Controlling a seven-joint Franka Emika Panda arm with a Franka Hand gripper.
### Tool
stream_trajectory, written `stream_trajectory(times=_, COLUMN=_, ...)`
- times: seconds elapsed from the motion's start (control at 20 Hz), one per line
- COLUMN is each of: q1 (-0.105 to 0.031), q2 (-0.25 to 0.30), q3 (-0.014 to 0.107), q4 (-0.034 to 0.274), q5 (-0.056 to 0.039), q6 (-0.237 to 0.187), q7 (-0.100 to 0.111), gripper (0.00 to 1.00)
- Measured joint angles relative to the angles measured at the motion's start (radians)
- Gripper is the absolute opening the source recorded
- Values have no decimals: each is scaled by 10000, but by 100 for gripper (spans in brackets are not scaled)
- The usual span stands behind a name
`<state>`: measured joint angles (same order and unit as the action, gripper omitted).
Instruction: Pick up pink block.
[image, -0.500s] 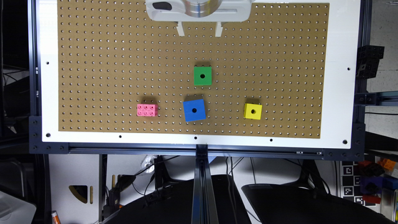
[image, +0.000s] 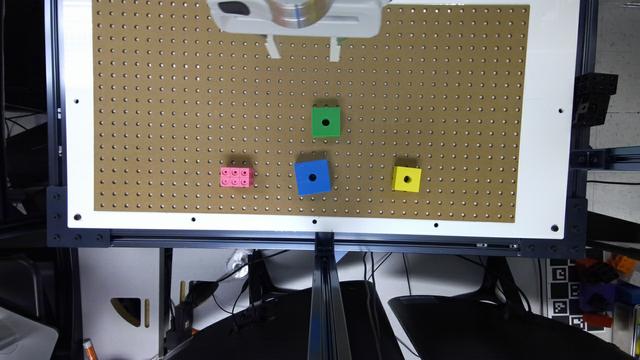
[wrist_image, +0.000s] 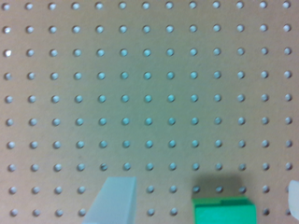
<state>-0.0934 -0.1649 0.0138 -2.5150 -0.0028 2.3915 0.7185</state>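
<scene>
The pink block (image: 236, 177), a small studded brick, lies flat on the brown pegboard (image: 150, 100) toward the exterior view's left, near the front edge. My gripper (image: 303, 50) hangs over the far edge of the board, well away from the pink block and to the exterior view's right of it. In the wrist view my gripper (wrist_image: 205, 182) is open: two pale fingertips (wrist_image: 114, 200) stand wide apart with bare pegboard (wrist_image: 140, 93) under them. The green cube's edge (wrist_image: 224, 211) shows below the gap, untouched.
A green cube (image: 326, 122) sits mid-board, nearest the gripper. A blue cube (image: 312, 177) lies just to the exterior view's right of the pink block, a yellow cube (image: 406, 178) farther right. A white border (image: 547, 125) and black frame surround the board.
The gripper has shifted a little toward the exterior view's left along the far edge. The blocks have not moved.
</scene>
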Motion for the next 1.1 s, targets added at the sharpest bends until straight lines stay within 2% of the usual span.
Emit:
stream_trajectory(times=0.05, q1=-143, q2=253, q3=0, q4=289, q5=0, q6=0, q7=-135, gripper=100)
stream_trajectory(times=0.2, q1=-394, q2=1137, q3=0, q4=1195, q5=-2, q6=0, q7=-353, gripper=100)
stream_trajectory(times=0.3, q1=-490, q2=1840, q3=-1, q4=1883, q5=-7, q6=-1, q7=-424, gripper=100)
stream_trajectory(times=0.45, q1=-608, q2=2631, q3=-1, q4=2668, q5=-14, q6=-4, q7=-529, gripper=100)
stream_trajectory(times=0.6, q1=-719, q2=3005, q3=-2, q4=3110, q5=-35, q6=-19, q7=-597, gripper=100)
stream_trajectory(times=0.8, q1=-954, q2=3255, q3=-3, q4=3518, q5=-35, q6=-36, q7=-845, gripper=100)
stream_trajectory(times=0.9, q1=-1127, q2=3463, q3=-12, q4=3826, q5=-39, q6=-45, q7=-1020, gripper=100)
stream_trajectory(times=1.0, q1=-1360, q2=3781, q3=-14, q4=4225, q5=-39, q6=-68, q7=-1264, gripper=100)
stream_trajectory(times=1.1, q1=-1485, q2=4081, q3=-13, q4=4570, q5=-39, q6=-96, q7=-1384, gripper=100)
